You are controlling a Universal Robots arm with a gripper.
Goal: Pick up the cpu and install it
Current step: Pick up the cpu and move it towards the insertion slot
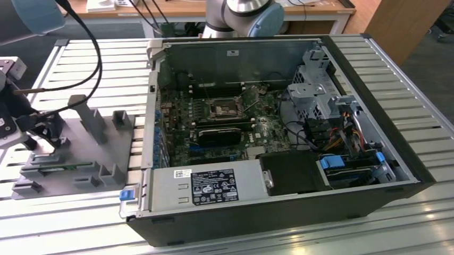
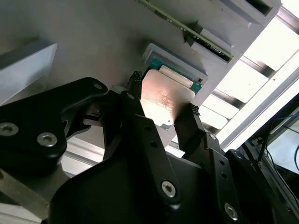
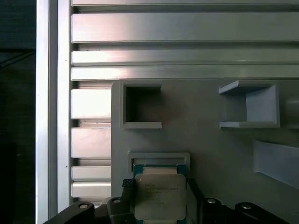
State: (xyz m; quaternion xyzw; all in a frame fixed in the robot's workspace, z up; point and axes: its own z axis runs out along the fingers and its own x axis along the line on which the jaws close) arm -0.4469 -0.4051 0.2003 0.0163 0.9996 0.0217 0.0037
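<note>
The cpu (image 2: pixel 161 105) is noted in both wrist views, silvery top plate up, caught between the two black fingers (image 2: pixel 140 116) of the gripper (image 2: pixel 163 98). The jaws are set wide, one pressed against each of two opposite edges of the chip, and nothing else is held. The chip is placed at a small raised-rim pocket (image 3: pixel 159 156) of the grey tray (image 1: pixel 106 151), with a green strip showing between plate and rim. Whether the chip is lifted clear of the pocket cannot be told. Two open square pockets (image 3: pixel 142 105) are seen farther along the tray, and a thin green-edged board (image 2: pixel 187 28) is stood on edge in a slot beyond. In the exterior view the tray is laid on the slatted metal table (image 1: pixel 397 69) at the exterior view's left, just beside the opened computer case (image 1: pixel 284 212). Inside the case, the metal-framed socket (image 1: pixel 225 109) is seen on the motherboard, well apart from the chip.
</note>
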